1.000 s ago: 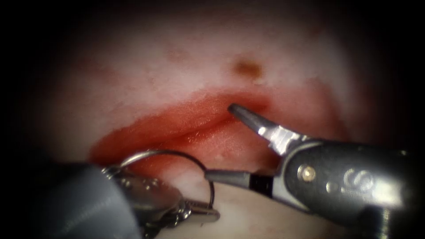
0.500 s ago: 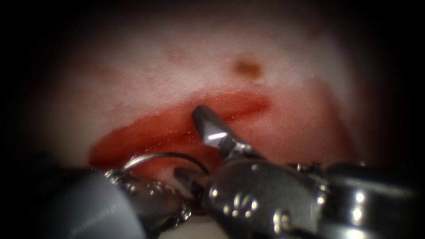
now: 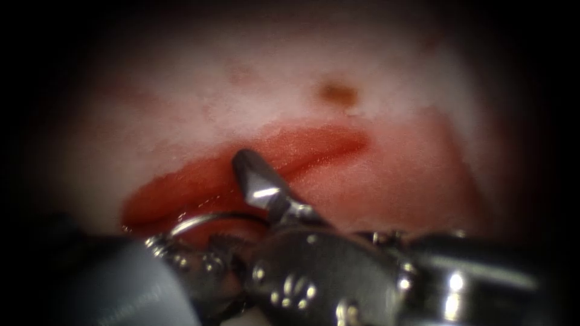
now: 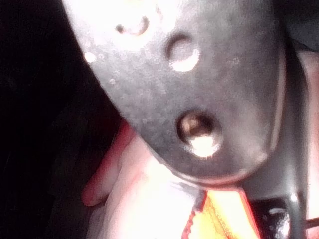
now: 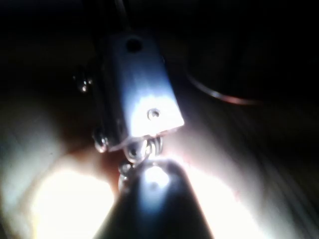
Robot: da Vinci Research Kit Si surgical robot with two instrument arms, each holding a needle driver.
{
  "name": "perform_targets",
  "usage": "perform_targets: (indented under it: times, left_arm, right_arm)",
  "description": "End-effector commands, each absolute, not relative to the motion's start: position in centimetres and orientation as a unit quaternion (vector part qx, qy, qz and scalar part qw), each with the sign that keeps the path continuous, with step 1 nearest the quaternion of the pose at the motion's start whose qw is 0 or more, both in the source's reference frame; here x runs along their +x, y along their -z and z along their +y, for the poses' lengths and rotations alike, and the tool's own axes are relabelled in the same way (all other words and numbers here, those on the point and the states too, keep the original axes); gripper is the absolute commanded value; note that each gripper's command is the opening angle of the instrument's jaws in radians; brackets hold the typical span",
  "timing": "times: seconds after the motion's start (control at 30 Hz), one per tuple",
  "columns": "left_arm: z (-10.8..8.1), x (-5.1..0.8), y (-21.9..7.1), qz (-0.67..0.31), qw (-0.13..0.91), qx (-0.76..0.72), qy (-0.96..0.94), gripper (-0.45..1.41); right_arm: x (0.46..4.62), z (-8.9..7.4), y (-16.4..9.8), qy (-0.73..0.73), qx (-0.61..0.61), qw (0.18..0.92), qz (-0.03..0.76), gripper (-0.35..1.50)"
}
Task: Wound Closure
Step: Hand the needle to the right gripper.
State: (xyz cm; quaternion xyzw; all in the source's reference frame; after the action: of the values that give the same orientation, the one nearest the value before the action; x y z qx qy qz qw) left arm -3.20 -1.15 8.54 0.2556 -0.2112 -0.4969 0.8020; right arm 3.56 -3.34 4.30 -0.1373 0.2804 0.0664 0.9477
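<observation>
The tissue (image 3: 199, 115) carries a red cut (image 3: 290, 151) that runs from lower left to upper right. The curved needle (image 3: 211, 217) arches free above the cut's left part, not in the tissue. My left tool (image 3: 181, 262) holds it near one end; that grip lies behind the right tool's wrist (image 3: 302, 284). My right tool (image 3: 229, 199) comes in from the right with its jaws wide open. One jaw rises over the cut, the other lies low by the left tool, and the needle's arc passes between them. The right tool holds nothing.
Red fluid wets the cut and the tissue to its right (image 3: 399, 175). A small brown spot (image 3: 338, 93) sits on the pale tissue above the cut's right part. The right tool's metal wrist (image 5: 139, 99) hangs over brightly lit tissue.
The right tool has moved left across the cut, its open jaws now straddling the needle's arc and its wrist covering the left tool's jaws. The needle and left tool stayed put.
</observation>
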Motion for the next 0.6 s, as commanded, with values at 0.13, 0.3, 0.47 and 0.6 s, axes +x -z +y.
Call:
perform_targets:
  times: [0.13, 0.3, 0.47, 0.6]
  left_arm:
    - [-1.04, -3.25, -8.51, -0.213, 0.803, 0.255, 0.495, -0.45]
    - [-1.04, -3.26, -8.49, -0.215, 0.806, 0.254, 0.488, -0.45]
    - [-1.04, -3.27, -8.49, -0.216, 0.808, 0.255, 0.486, -0.45]
    - [-1.05, -3.28, -8.48, -0.218, 0.812, 0.253, 0.479, -0.45]
  right_arm:
    - [3.70, -3.26, -4.26, -0.057, -0.143, 0.947, 0.280, 0.82]
    - [3.70, -3.29, -4.32, -0.055, -0.146, 0.947, 0.280, 0.55]
    - [3.69, -3.33, -4.36, -0.050, -0.131, 0.952, 0.271, -0.35]
    - [3.69, -3.36, -4.43, -0.038, -0.100, 0.962, 0.250, -0.35]
